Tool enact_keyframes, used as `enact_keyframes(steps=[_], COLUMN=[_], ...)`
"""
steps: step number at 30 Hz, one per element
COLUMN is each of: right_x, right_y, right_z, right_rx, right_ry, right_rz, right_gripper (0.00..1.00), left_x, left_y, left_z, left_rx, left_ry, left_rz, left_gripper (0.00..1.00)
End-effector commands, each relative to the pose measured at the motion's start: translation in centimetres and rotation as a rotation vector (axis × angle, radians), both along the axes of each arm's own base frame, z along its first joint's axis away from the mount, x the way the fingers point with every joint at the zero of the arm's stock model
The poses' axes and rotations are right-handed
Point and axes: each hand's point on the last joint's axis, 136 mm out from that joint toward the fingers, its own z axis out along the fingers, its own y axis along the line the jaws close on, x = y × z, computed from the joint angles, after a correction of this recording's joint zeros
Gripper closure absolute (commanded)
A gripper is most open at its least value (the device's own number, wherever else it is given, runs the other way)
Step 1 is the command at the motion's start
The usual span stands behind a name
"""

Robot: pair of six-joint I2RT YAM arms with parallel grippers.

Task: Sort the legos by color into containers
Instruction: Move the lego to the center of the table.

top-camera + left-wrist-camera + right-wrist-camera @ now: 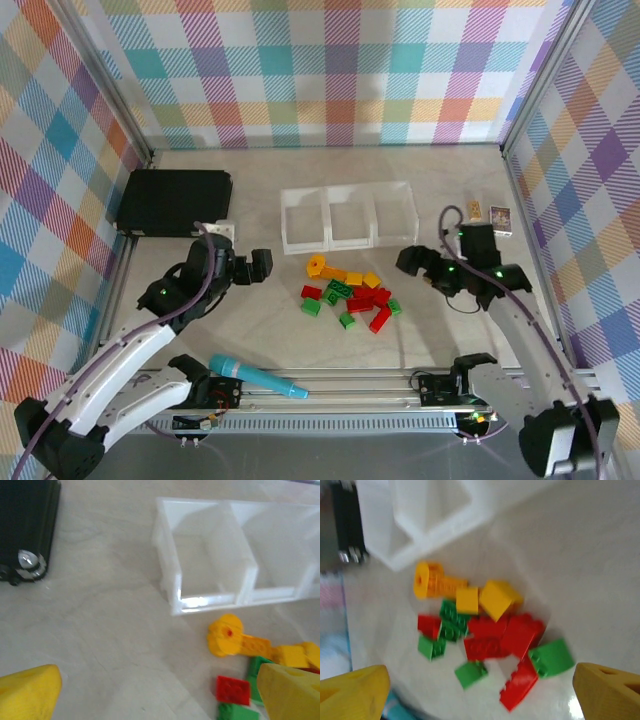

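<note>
Pastel checked cloth walls in a pale desk [200,200] on three sides, with both arms reaching in from the near edge. The containers [348,215], three white bins joined in a row, stand toward the far edge at the middle, and no brick shows inside them. The legos [350,292] lie in one loose heap in the middle of the desk, just on the near side of the bins. Yellow-orange pieces sit on the far side of the heap, with red and green mixed toward the near side, many of them touching.

The left hand [258,268] hangs beside the heap on its left-edge side. In its wrist view its yellow fingertips [30,690] stand wide apart with nothing between them. The right hand [415,264] hangs on the heap's right-edge side, also spread wide and empty, and its wrist view looks down at a slant on the bricks.

A flat black case [172,202] lies toward the far left corner and two small cards [488,212] toward the far right. Neither belongs to the job.

By the look of it, sorting has not yet begun and the step in hand is the approach for a first pick. The next move calls for singling out one brick at the fringe of the heap. The round yellow piece [226,634] nearest the bins looks suitable, or a green brick [471,673] lying loose on the near side. The hand must come down with a finger on each side of that brick without nudging its neighbours, and one bin must be settled on for that colour.
</note>
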Motion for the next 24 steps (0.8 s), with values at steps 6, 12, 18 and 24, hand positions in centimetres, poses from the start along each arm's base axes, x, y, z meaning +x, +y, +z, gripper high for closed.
enact_keyframes(steps=[6, 12, 18, 24], right_x=[0.2, 2.1, 3.5, 4.7], right_y=[2.1, 3.0, 4.6, 4.9], right_z=[-2.9, -3.8, -4.8, -7.0], right_rx=[-0.322, -0.472, -0.527, -0.592], right_ry=[0.027, -0.137, -0.309, -0.295], right_rz=[0.285, 0.456, 0.631, 0.730], right_gripper=[0.12, 0.14, 0.13, 0.13], left_x=[-3.8, -4.4, -4.3, -4.4], left_y=[0.9, 1.1, 0.9, 0.3], left_z=[-2.7, -2.6, -2.8, -2.7], left_rx=[-0.039, -0.063, -0.063, -0.082], left_ry=[0.138, 0.136, 0.141, 0.142], left_rz=[0.005, 0.011, 0.005, -0.024], left_gripper=[0.01, 0.00, 0.00, 0.00])
